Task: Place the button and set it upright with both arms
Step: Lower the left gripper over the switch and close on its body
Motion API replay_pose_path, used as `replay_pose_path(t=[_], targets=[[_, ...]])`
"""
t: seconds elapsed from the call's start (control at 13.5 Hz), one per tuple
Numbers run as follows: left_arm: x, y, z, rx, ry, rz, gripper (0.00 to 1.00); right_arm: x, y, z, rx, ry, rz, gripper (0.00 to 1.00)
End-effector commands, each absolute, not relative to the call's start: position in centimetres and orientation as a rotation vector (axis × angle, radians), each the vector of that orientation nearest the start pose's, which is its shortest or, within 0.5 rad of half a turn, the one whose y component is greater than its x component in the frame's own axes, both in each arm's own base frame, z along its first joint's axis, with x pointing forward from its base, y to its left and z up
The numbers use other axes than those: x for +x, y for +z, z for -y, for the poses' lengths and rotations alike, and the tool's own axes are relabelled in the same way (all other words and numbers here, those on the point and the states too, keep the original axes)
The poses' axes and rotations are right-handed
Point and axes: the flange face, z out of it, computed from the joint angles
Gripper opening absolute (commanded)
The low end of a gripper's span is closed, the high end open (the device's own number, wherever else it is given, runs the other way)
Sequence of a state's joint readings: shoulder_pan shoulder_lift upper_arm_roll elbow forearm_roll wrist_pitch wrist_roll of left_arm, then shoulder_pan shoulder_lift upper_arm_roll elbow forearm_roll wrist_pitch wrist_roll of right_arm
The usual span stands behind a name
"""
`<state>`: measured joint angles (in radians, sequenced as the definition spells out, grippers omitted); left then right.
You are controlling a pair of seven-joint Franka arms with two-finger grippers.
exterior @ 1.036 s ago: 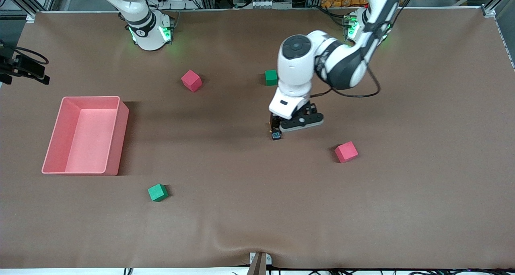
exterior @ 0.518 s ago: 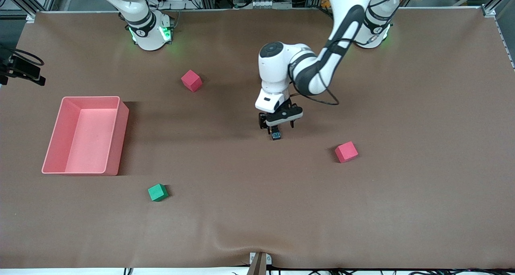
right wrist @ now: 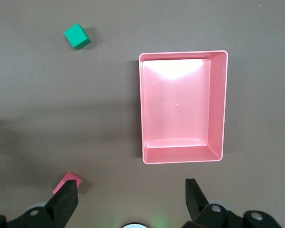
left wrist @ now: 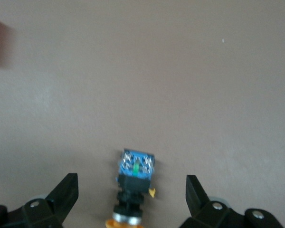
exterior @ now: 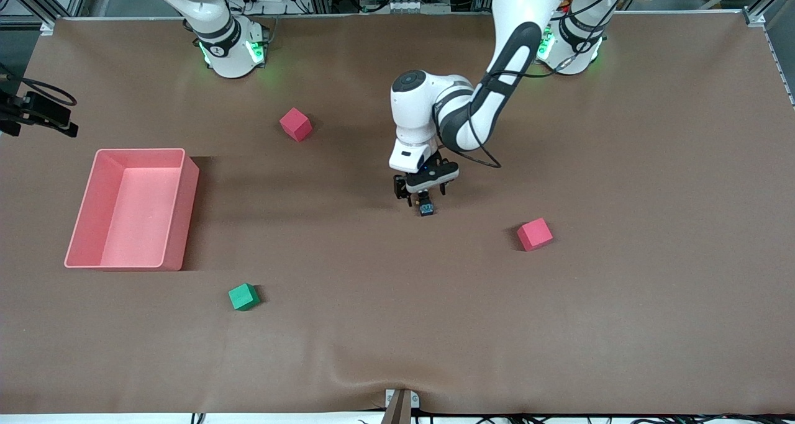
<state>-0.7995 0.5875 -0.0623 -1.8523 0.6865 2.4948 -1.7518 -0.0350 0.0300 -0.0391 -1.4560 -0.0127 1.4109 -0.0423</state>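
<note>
The button [exterior: 426, 210] lies on its side in the middle of the table, with its blue-marked black body toward the front camera. In the left wrist view the button [left wrist: 134, 183] shows its orange cap toward the wrist. My left gripper [exterior: 421, 194] hangs low over it and is open. The button sits between the left gripper's [left wrist: 130, 184] fingers and touches neither. My right arm waits up by its base. Its right gripper [right wrist: 130, 187] is open and empty, high above the table.
A pink bin [exterior: 184, 225] stands toward the right arm's end and also shows in the right wrist view as the bin [right wrist: 219, 104]. Pink cubes [exterior: 295, 124] [exterior: 534, 234] and a green cube [exterior: 243, 297] lie scattered on the brown mat.
The left arm has swung toward the right arm's end and come down, turning its open gripper to straddle the button. It now hides the green cube near it. The button has not moved.
</note>
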Motion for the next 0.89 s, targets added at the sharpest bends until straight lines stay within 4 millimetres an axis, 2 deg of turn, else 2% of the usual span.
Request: replay_pose_path(t=[0.0, 0.07, 0.81], targets=[[41.8, 19.2, 50.0, -2.990, -0.626, 0.538, 1.00, 54.2, 65.5, 6.0, -3.110, 0.090, -0.133, 1.00], [41.5, 19.1, 50.1, -2.990, -0.625, 0.533, 1.00, 54.0, 65.4, 6.7, -3.088, 0.096, -0.150, 1.00], [40.4, 17.8, 50.2, -2.975, -0.607, 0.594, 0.90, 53.8, 65.6, 7.3, -3.081, 0.107, -0.172, 1.00]])
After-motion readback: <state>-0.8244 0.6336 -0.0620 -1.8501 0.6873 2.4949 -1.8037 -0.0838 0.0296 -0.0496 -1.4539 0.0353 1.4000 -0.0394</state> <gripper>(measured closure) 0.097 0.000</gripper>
